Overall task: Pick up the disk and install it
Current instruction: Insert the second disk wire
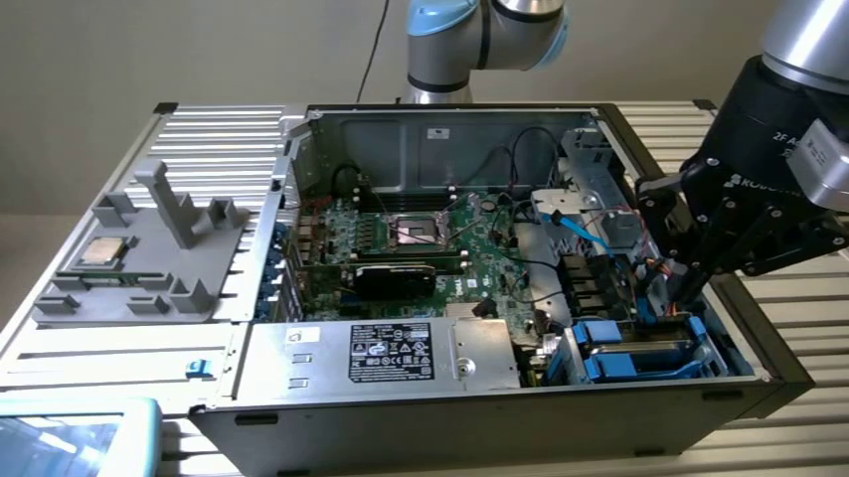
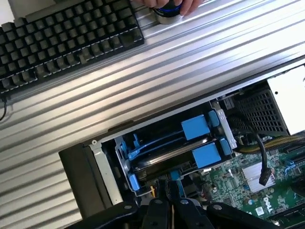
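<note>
The disk (image 1: 646,350) sits in the drive bay at the lower right of the exterior frame, its blue carrier showing inside the open computer case (image 1: 398,397). In the wrist view the disk (image 2: 176,148) lies in the bay near the middle of the frame, blue tabs toward the board. The end effector (image 1: 683,288) hangs just above the bay with its fingers pressed together, holding nothing that I can see; in the wrist view its fingertips (image 2: 169,198) meet at the bottom centre.

My worry is the loose wiring: a black cable (image 2: 262,162) and a blue cable (image 1: 584,224) run close to the bay, and the closed fingers could snag one. If the disk is not fully seated, a push off-centre could jam the carrier crooked in its rails. A hand (image 2: 183,5) holds a round knob beside a keyboard (image 2: 62,40), well clear of the gripper.
</note>
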Robot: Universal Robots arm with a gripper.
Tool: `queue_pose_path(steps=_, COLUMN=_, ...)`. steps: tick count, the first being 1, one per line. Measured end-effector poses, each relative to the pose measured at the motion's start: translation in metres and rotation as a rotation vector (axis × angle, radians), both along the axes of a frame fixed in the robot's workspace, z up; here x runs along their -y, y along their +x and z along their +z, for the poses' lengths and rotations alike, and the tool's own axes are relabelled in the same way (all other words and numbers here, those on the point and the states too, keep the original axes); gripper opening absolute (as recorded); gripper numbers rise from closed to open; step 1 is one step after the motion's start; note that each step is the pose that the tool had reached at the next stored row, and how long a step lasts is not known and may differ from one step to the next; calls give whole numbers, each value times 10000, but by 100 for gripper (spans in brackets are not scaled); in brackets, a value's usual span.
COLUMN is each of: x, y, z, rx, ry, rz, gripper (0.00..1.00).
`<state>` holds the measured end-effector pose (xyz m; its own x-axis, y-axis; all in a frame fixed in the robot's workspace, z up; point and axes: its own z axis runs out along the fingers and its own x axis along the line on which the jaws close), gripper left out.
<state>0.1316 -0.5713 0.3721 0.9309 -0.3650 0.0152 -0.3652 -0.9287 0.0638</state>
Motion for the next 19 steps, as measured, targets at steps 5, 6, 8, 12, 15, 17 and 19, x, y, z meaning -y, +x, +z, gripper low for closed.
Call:
queue_pose_path(steps=5, x=0, y=0, z=1, rx=0, ry=69, rz=910, gripper=11)
queue_pose_path(steps=6, x=0, y=0, z=0, rx=2, ry=107, rz=1078, gripper=11)
queue_pose_path(steps=8, x=0, y=0, z=-2, rx=7, ry=232, rz=1370, gripper=11)
queue_pose_path(steps=12, x=0, y=-1, z=-3, rx=-8, ry=357, rz=1550, gripper=11)
queue_pose_path(steps=15, x=0, y=-12, z=-4, rx=-8, ry=358, rz=1619, gripper=11)
queue_pose_path(steps=17, x=0, y=-12, z=-7, rx=-13, ry=357, rz=1958, gripper=11)
queue_pose_path(steps=19, x=-1, y=-13, z=-10, rx=-19, ry=356, rz=2316, gripper=11)
